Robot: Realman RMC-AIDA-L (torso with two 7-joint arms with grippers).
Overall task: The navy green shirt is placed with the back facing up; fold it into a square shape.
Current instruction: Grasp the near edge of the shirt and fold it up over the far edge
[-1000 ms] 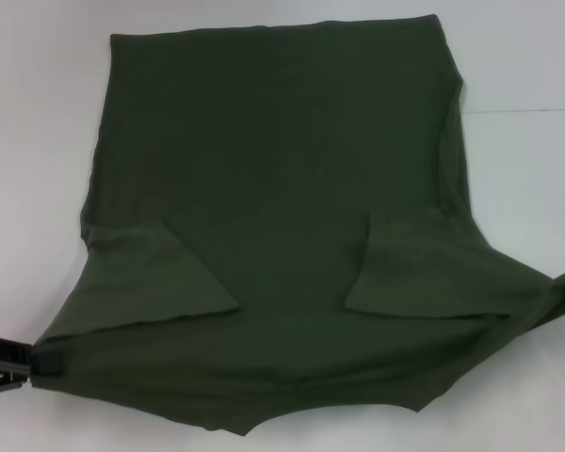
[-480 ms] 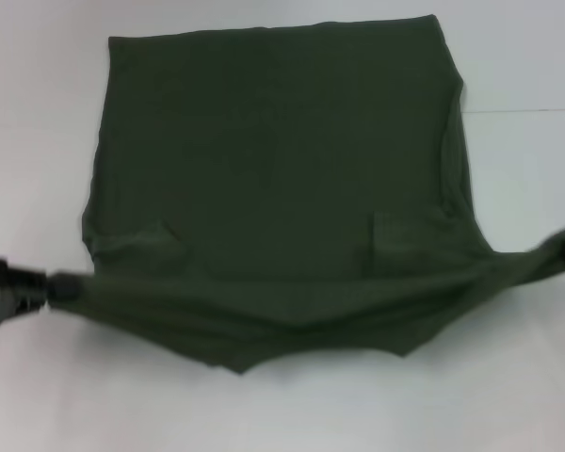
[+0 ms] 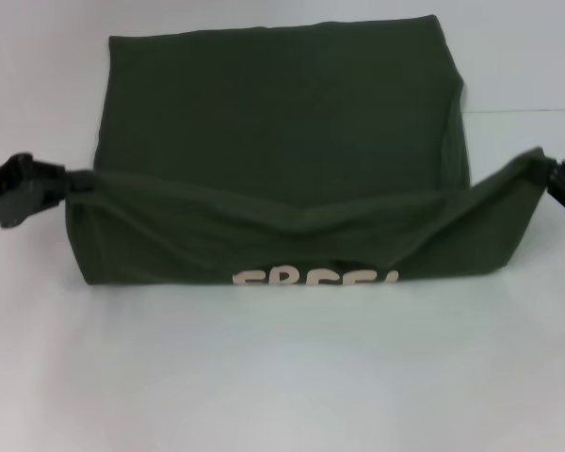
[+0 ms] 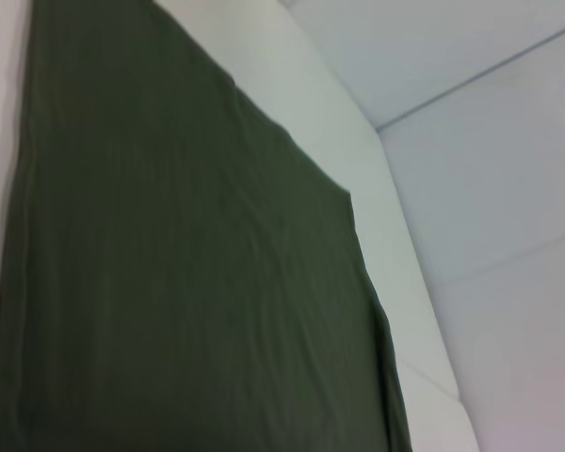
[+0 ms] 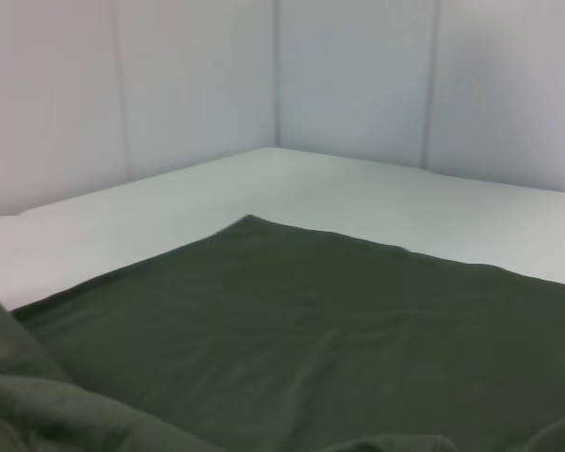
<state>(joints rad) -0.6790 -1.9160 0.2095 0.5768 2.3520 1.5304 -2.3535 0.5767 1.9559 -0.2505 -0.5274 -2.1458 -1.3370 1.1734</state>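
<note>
Olive cotton, the navy green shirt (image 3: 282, 141) lies spread on the white worktop (image 3: 282, 377), its near edge lifted into a sagging band between the two claws. The left claw (image 3: 64, 185) and right claw (image 3: 549, 175) each look clamped on a corner, though the fingertips are hard to make out. Cream lettering (image 3: 315, 279) shows on the turned-up underside. The lengthwise fold seems half done; next, both claws should carry the edge evenly to the far hem and let go together
</note>
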